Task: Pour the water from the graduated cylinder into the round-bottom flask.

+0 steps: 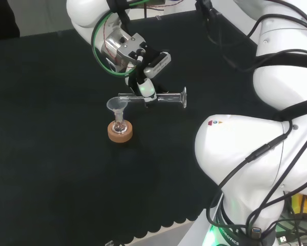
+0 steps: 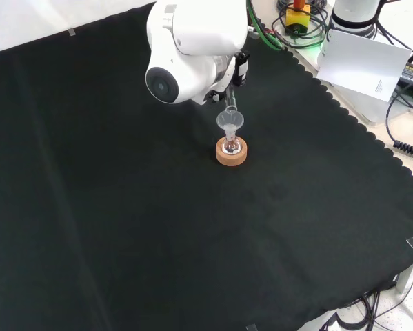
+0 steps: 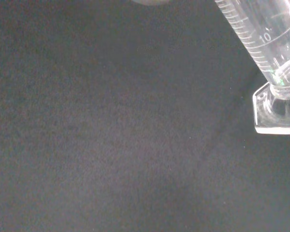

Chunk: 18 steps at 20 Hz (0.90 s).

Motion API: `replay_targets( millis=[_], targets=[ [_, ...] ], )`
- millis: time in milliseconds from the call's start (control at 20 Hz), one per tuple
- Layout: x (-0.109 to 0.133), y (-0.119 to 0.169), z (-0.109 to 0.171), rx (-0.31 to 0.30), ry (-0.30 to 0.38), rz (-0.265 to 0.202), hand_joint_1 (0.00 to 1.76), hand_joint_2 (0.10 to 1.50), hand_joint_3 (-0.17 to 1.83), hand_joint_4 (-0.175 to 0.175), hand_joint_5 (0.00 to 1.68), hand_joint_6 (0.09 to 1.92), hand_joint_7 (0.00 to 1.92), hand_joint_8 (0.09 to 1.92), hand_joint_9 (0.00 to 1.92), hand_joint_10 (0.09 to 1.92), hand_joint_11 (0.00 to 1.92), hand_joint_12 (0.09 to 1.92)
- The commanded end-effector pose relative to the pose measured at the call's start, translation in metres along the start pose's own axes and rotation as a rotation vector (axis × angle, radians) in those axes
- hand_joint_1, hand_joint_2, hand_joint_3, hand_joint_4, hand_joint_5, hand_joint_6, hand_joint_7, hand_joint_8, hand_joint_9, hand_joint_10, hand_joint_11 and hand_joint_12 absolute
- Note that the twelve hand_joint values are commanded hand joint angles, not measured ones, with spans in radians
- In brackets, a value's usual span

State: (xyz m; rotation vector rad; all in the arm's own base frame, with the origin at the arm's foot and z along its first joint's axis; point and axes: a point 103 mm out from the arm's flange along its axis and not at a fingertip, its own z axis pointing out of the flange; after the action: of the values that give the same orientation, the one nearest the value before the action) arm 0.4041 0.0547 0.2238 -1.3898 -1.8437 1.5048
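Observation:
In the head view a clear graduated cylinder (image 1: pixel 163 97) lies nearly level above the cloth, its foot to the right and its mouth over a clear funnel (image 1: pixel 116 105). The hand (image 1: pixel 144 77) is shut on the cylinder's middle. The funnel sits in the neck of a small round-bottom flask (image 1: pixel 120 125) standing on a cork ring (image 1: pixel 120 132). From the front, the funnel (image 2: pixel 229 122) tops the flask (image 2: pixel 230 145) on its cork ring (image 2: pixel 232 153), just below the arm's white link. The wrist view brings the cylinder (image 3: pixel 261 34) close, with its scale marks and foot over the cloth.
Black cloth (image 1: pixel 50 169) covers the bench around the flask. The arm's white links (image 1: pixel 256 154) rise at the right of the head view. In the front view a white link with a round grey cap (image 2: pixel 185 55) stands before the hand; cables and a white box (image 2: pixel 361 62) lie beyond the cloth's scalloped edge.

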Motion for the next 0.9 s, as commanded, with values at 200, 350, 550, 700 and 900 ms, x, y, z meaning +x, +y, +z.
replay_targets(
  millis=[200,350,550,700,900],
  targets=[
    [-0.0015,-0.0032,-0.0001,0.021,-0.009,0.016,1.26,1.12,0.00,-0.175,0.96,1.02,1.00,1.01,1.40,0.10,1.08,0.87],
    [-0.0016,-0.0048,-0.0005,0.022,-0.008,0.019,1.26,1.12,0.00,-0.175,0.96,1.02,1.00,1.01,1.41,0.10,1.08,0.86],
    [-0.0018,-0.0054,-0.0003,0.019,-0.007,0.016,1.26,1.12,0.00,-0.175,0.96,1.02,1.00,1.01,1.41,0.10,1.08,0.86],
    [-0.0017,-0.0056,0.0002,0.013,-0.007,0.015,1.26,1.12,0.00,-0.175,0.96,1.02,1.00,1.01,1.41,0.09,1.08,0.86],
    [-0.0014,-0.0054,0.0017,0.004,-0.002,0.013,1.26,1.12,0.00,-0.175,0.96,1.02,1.00,1.01,1.41,0.09,1.08,0.86]
  ],
)
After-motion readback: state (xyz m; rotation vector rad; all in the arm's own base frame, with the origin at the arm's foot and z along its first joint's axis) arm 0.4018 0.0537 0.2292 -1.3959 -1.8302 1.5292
